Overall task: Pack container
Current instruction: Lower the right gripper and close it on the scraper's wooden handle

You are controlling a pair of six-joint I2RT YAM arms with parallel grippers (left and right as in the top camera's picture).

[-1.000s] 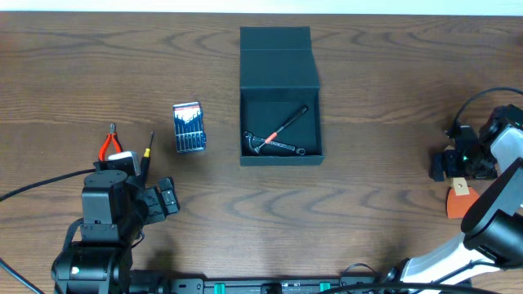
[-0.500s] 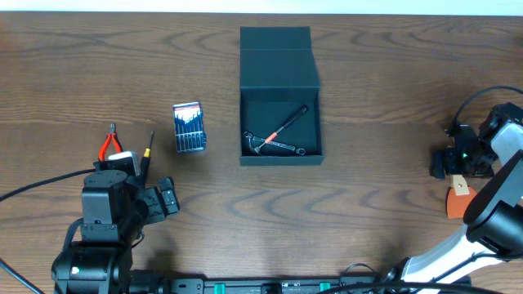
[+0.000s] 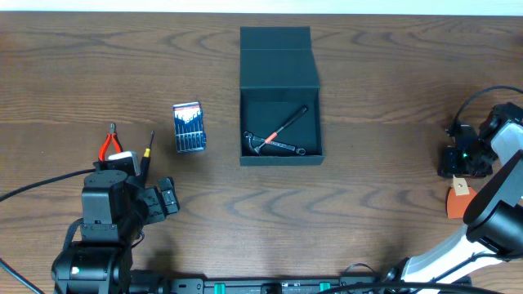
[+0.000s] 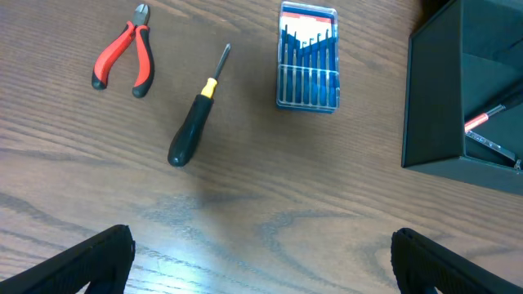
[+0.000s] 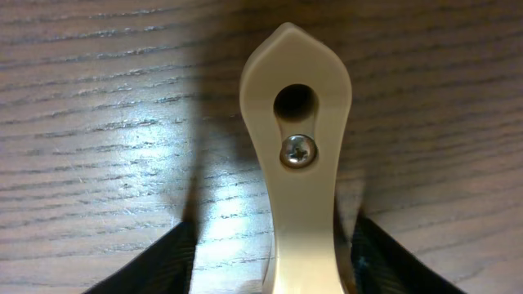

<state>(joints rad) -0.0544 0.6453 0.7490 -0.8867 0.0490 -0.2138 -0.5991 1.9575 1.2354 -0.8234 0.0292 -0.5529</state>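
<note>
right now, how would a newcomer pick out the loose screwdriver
Start at the open dark container mid-table and go left past the blue bit case. The screwdriver lies next, beside red-handled pliers; only it has a black handle with a yellow collar.

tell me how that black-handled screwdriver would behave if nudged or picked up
The screwdriver looks rigid, so it should lift without bending. Its rounded handle lies flat on the table, so a sideways nudge would probably roll it.

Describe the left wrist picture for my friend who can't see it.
Red-handled pliers, a black screwdriver and a blue bit case lie on a wooden table, the dark container at the right edge. The left gripper hovers open.
</note>
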